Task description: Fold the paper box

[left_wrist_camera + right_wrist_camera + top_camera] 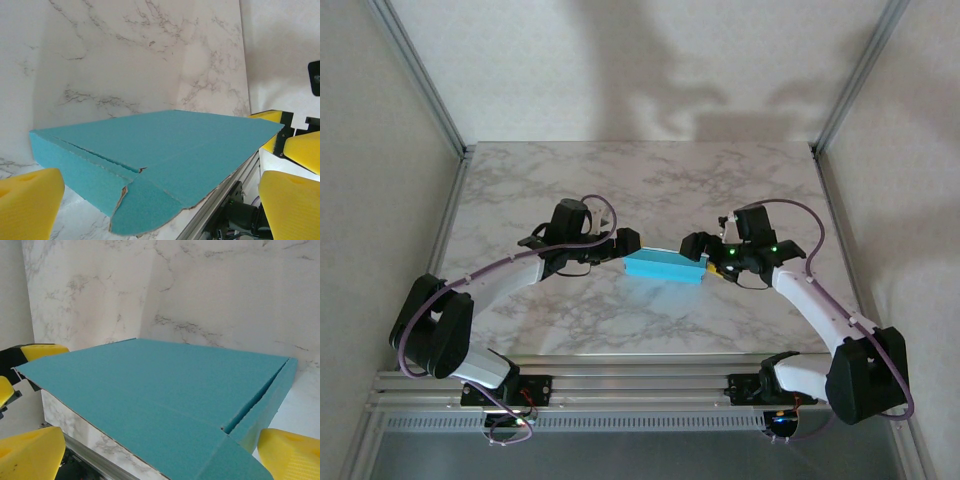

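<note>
Box (665, 266) lying flat on the counter (650, 180), turquoise face up, seemingly part-formed: a low wall (75, 167) raised along one long side, a rounded end flap (145, 212) hanging loose at the box's left end, ragged at its crease. Left gripper (625, 245) right at the box's left end, jaws released and spread wide, gripping nothing, yellow pads (27, 205) either side of that end. Right gripper (703, 256) at the box's right end, jaws likewise wide and empty, flanking the corner there. Hard to tell whether touching the card or just short of it.

Probably about to close the ends. To do it well: work both ends together, bracing the box against sliding across the smooth counter. Keep the pads low, level with the wall, not over the top face. Fold along the existing creases only; push the loose flap inward from its rounded tip, never from the ragged crease, likely to tear further. Squeeze gently: thin card, easily crushed or buckled. At any sign of skating, hold one end steady while tucking the other.
</note>
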